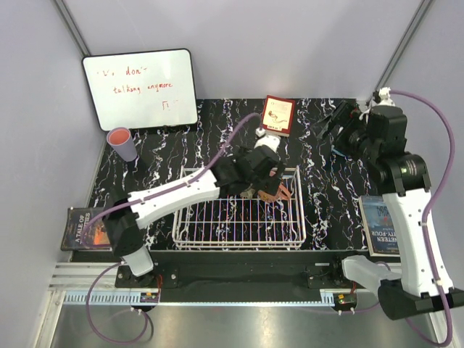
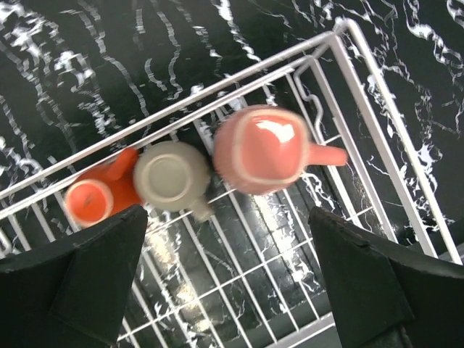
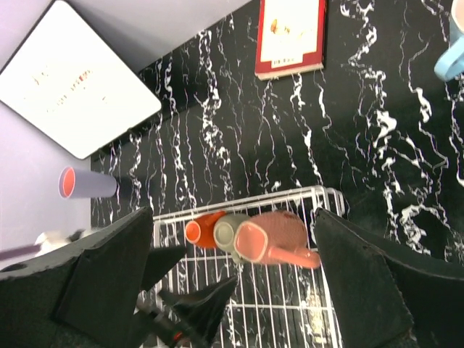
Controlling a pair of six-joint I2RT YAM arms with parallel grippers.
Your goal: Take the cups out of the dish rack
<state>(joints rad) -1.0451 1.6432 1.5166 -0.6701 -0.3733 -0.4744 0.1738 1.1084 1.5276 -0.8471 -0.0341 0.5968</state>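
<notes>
The white wire dish rack (image 1: 217, 235) sits mid-table. In its far right corner three cups lie together: an orange-red one (image 2: 98, 194), a grey-olive one (image 2: 172, 177) and a salmon-pink mug (image 2: 264, 148) with its handle toward the rack's side. My left gripper (image 1: 267, 177) hovers just above them, open, with only rack wire between its fingers (image 2: 72, 283). My right gripper (image 1: 337, 123) is open and empty, high over the table's far right. A light blue cup (image 3: 451, 61) stands on the table beside it. A lavender tumbler (image 1: 122, 143) with a pink inside stands at the far left.
A whiteboard (image 1: 141, 88) with red writing leans at the back left. A red book (image 1: 278, 114) lies behind the rack. One book (image 1: 80, 228) lies at the near left edge, another (image 1: 380, 225) at the near right by the right arm.
</notes>
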